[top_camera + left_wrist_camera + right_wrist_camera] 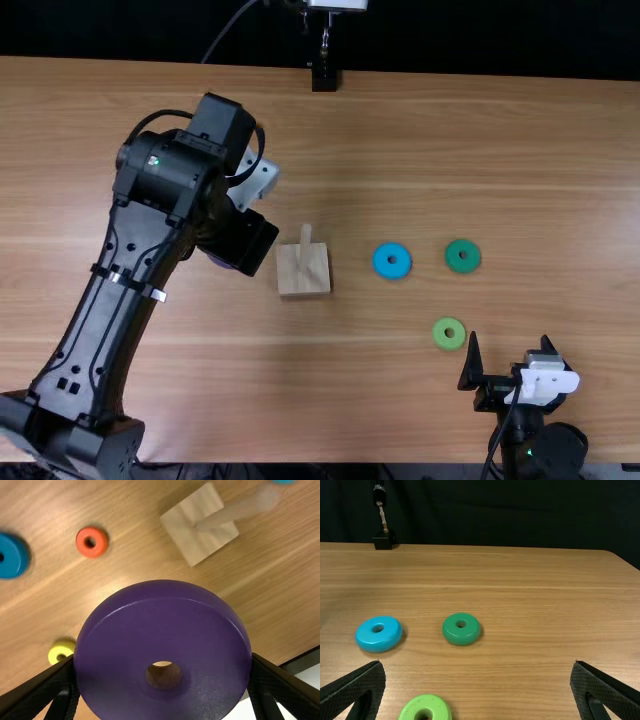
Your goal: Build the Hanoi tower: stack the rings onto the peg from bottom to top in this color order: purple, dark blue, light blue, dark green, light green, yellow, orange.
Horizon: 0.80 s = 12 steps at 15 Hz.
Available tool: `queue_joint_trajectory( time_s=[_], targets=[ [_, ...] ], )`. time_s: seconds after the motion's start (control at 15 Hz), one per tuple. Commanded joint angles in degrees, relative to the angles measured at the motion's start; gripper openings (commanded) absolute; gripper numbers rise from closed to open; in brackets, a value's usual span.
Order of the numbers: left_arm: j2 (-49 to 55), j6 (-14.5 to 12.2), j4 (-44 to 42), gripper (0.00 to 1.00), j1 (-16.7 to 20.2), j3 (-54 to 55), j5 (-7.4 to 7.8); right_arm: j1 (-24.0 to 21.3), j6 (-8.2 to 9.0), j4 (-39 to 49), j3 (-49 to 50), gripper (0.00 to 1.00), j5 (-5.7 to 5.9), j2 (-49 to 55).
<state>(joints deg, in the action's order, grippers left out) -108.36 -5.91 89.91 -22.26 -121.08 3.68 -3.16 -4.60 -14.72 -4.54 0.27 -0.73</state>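
Operating from a distance, I report the left gripper (245, 243) just left of the wooden block (303, 279), its pincer closed about the purple ring (165, 607), with one finger to each side of it. In the top view, a sliver of that ring shows beneath the gripper. The peg (306, 248) rises from the block.

My right gripper (510, 338) is at the near right of the table (330, 400), its fingers spread well apart with space between them.

To the right of the block I record the light blue ring (379, 260), and further right the dark green ring (462, 243). The light green ring (437, 333) lies on the near side of these two, near the right gripper.

The left wrist view presents three more rings on the wood: the orange ring (100, 546) between the block and the dark blue ring (14, 564), and the yellow ring (52, 654) partly covered by a finger.

A small black stand (324, 78) is noted at the far edge.
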Motion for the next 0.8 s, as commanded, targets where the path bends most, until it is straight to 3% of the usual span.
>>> queue_joint_trajectory(
  time_s=[0.0, 0.33, 0.73],
  targets=[
    [-2.5, 0.7, 0.1, 0.31, -1.6, -4.0, 0.75, -0.7, 0.07, -4.0, 3.7, 1.0, 1.2, 0.7],
    [-8.1, 3.9, 0.1, 0.31, -6.2, -10.3, 0.75, -0.7, 0.07, -4.0, 3.7, 1.0, 1.2, 0.7],
    [-11.9, 4.1, 0.1, 0.31, -8.2, -13.7, 0.75, -0.7, 0.07, -4.0, 3.7, 1.0, 1.2, 0.7]
  ],
)
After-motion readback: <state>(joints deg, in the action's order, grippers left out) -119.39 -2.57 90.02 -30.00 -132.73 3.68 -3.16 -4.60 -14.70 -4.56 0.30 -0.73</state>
